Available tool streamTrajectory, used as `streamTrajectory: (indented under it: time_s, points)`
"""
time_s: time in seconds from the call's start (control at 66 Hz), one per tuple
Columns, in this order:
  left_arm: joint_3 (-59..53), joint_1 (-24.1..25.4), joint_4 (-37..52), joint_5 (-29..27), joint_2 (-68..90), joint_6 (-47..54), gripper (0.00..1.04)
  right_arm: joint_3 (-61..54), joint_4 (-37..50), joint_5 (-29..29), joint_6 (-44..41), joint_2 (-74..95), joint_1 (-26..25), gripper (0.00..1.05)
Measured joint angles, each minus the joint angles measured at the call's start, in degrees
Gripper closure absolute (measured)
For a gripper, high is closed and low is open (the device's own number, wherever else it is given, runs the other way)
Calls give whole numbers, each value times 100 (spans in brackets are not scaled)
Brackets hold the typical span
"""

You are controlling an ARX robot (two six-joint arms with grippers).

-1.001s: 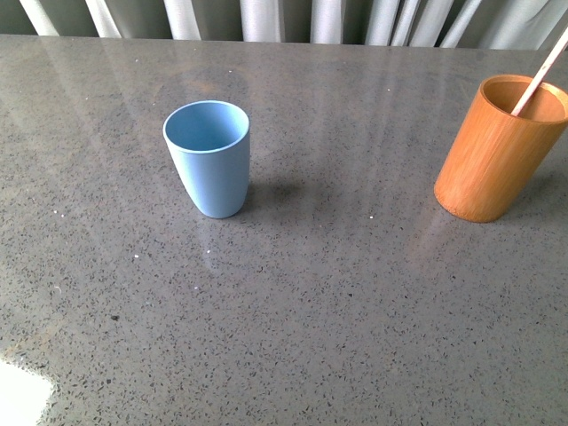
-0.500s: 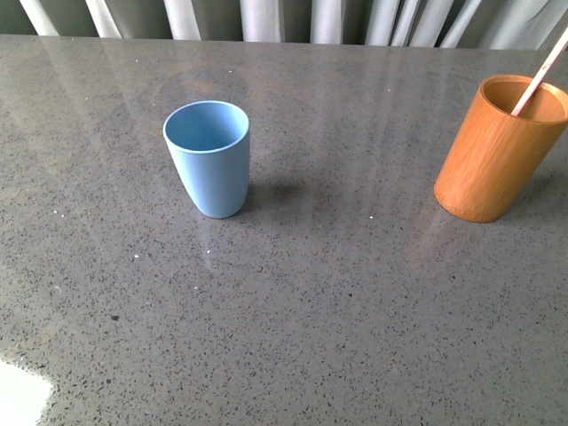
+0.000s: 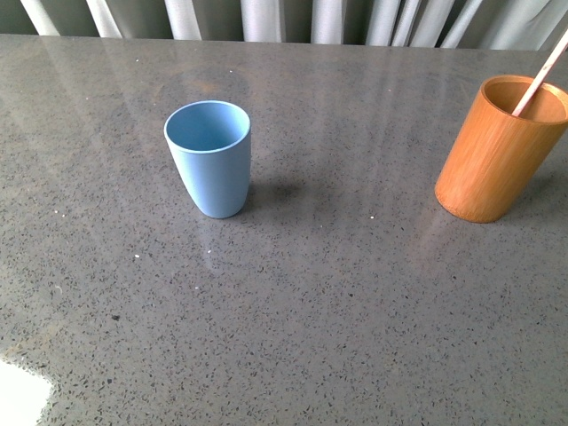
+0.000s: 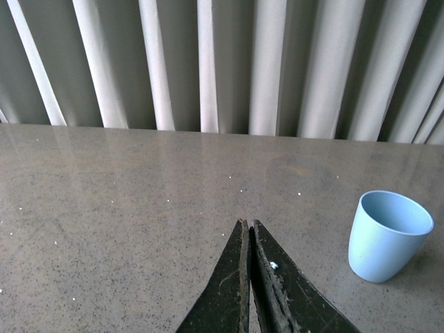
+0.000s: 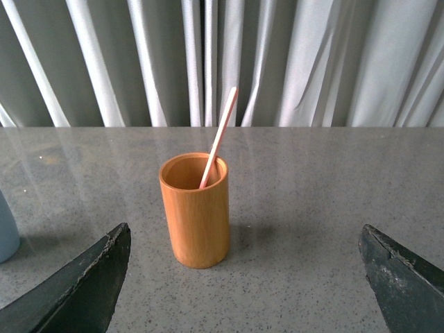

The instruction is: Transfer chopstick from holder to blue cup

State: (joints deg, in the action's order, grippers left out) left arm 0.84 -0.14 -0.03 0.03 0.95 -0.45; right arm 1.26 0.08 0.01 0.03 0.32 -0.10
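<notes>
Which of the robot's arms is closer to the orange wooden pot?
Right, probably. The holder stands straight ahead of the open right gripper; the shut left gripper sees only the blue cup, no holder.

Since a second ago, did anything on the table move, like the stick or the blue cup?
Nothing visibly changed. The chopstick leans in the holder just as before, and the blue cup stands upright and empty in the same spot on the table. Nothing was taken hold of or let go, and no arm shows in the front view.
</notes>
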Motion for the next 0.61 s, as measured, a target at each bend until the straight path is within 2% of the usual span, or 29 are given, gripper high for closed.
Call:
streamTrajectory:
  time_s: [0.061,0.197,0.364,0.425,0.44,0.485,0.516,0.606]
  points:
    - [0,0,2,-2,-2,-4,102,2,0,0,0,-4,0,9]
    - [0,0,2,-2,-4,0,79,2,0,0,0,-4,0,9]
    - [0,0,2,-2,-4,-2,36,2,0,0,0,-4,0,9]
    - [0,0,2,-2,-4,0,26,2,0,0,0,-4,0,9]
    - [0,0,2,-2,-4,0,19,0,0,0,0,-4,0,9]
    - [0,0,2,-2,-4,0,10,0,0,0,0,-4,0,9]
    - [0,0,2,-2,-4,2,8,2,0,0,0,-4,0,9]
    - [0,0,2,-2,-4,11,10,2,0,0,0,-4,0,9]
